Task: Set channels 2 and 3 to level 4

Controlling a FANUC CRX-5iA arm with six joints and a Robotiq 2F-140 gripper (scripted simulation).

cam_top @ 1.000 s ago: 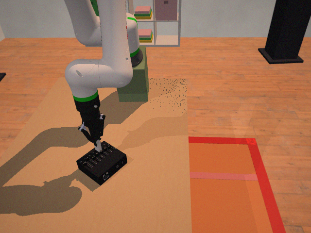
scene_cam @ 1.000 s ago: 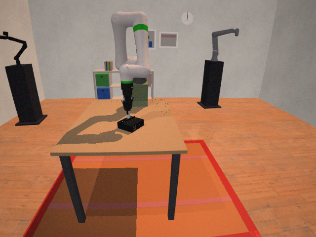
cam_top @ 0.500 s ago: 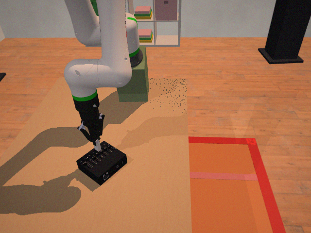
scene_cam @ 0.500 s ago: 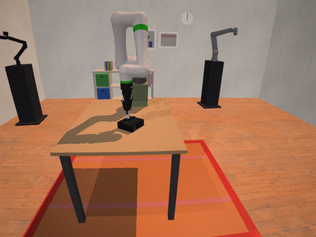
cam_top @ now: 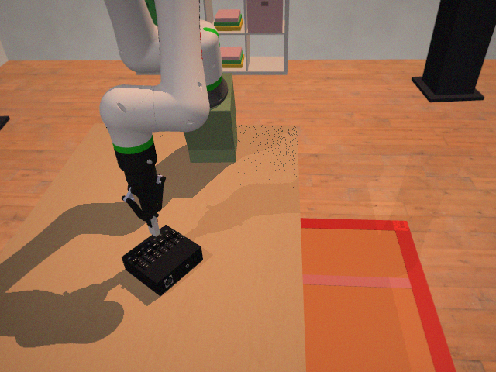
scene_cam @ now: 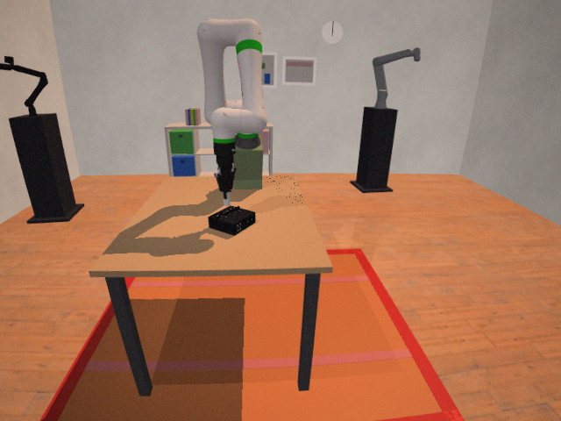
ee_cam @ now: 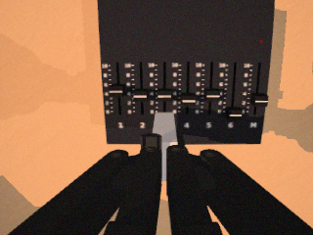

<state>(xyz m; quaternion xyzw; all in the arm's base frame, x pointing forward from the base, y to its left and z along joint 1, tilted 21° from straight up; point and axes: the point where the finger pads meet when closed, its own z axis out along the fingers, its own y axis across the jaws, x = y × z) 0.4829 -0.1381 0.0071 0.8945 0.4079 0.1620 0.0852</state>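
From where I stood, the nearest thing was the red-bordered orange floor mat (scene_cam: pixel 398 317), and on it the tan wooden table (scene_cam: pixel 272 253) with dark legs. Toward the middle of that table, turned at an angle to its edges, sat the small black box-shaped lighting desk (scene_cam: pixel 231 219). The black two-fingered hand (cam_top: pixel 153 229) came straight down onto the desk's top, its fingers pressed together and holding nothing, the pale tips at the far ends of the fader rows.

Only the wrist view showed the faders themselves. Seven grey-lined caps stood in numbered slots across the desk (ee_cam: pixel 184 69). The cap of channel 2 (ee_cam: pixel 140 96) and the cap of channel 3 (ee_cam: pixel 163 96) sat level with each other. The closed tips (ee_cam: pixel 164 129) covered the label below channel 3, and I could not tell whether they touched that cap.

Farther back, the white arm with green bands (scene_cam: pixel 226 67) rose from a green block pedestal (cam_top: pixel 216 136). Behind stood a white shelf unit (scene_cam: pixel 167 149), and black pedestals flanked the room.
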